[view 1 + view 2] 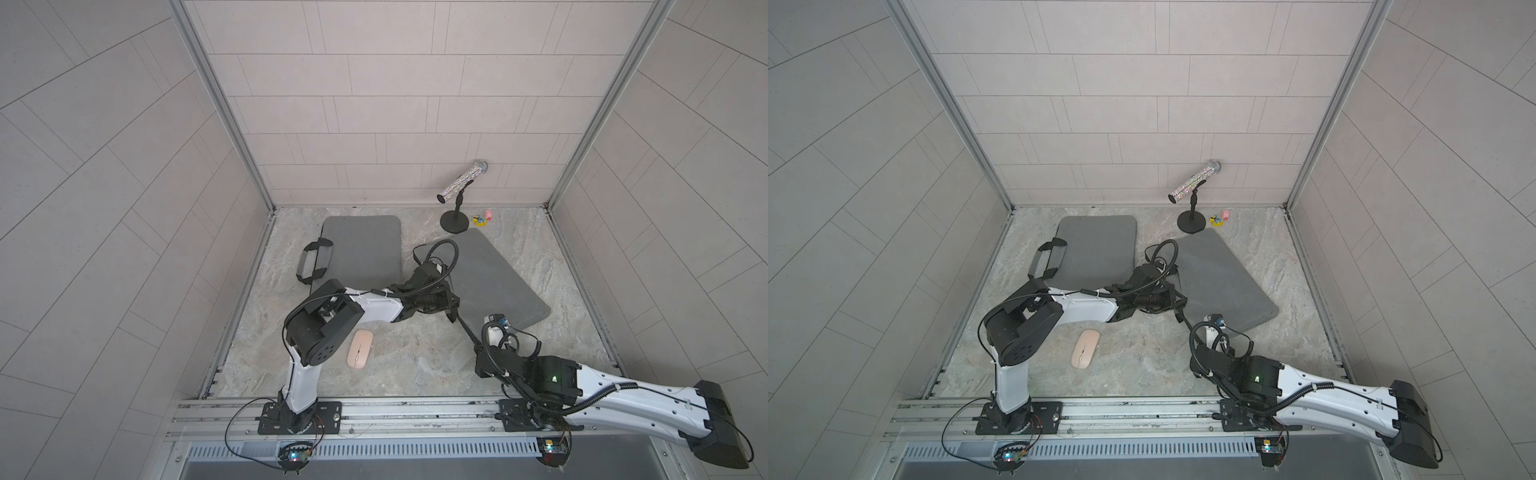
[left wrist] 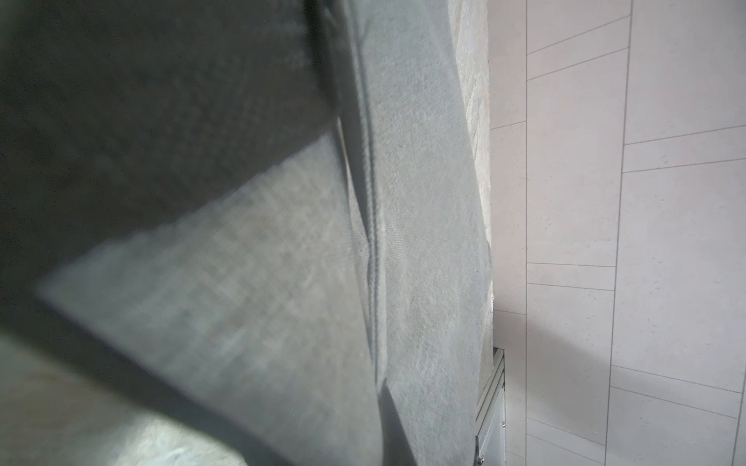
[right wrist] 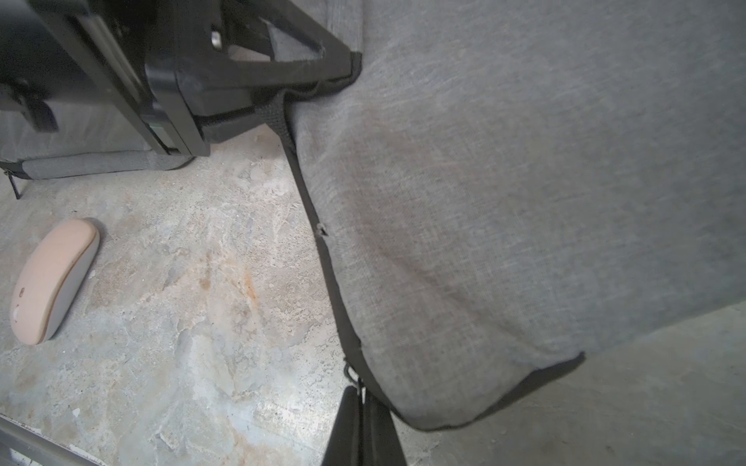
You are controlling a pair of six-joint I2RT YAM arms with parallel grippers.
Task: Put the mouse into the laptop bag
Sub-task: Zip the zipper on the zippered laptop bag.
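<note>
Two grey bags lie at the back of the table (image 1: 415,365). One is flat at the back left with its handle (image 1: 313,262) toward the left wall. The other (image 1: 490,282) angles off to the right.

The left gripper (image 3: 343,74) reaches across to the right bag's near edge. In the right wrist view its jaws are clamped on the black-trimmed rim of the fabric. The left wrist view is filled with blurred grey cloth and a seam.

The right gripper (image 3: 360,397) comes in from the front right, with its jaws pressed together at the right bag's rim. The zip pull (image 3: 351,373) sits right at its tips and appears pinched between them. In both top views the two grippers meet at the same corner of the right bag.

The mouse (image 1: 360,348), pale pink, lies flat on the table toward the front, just beside the left arm's elbow. It is well apart from the bags and neither gripper touches it. Small marks on its shell are too small to read.

A white label (image 1: 494,332) on the right wrist carries print that cannot be read. A glittery mic (image 1: 461,183) on a black stand is at the back right, with a small pink-and-yellow toy (image 1: 482,219) just beside its base.
</note>
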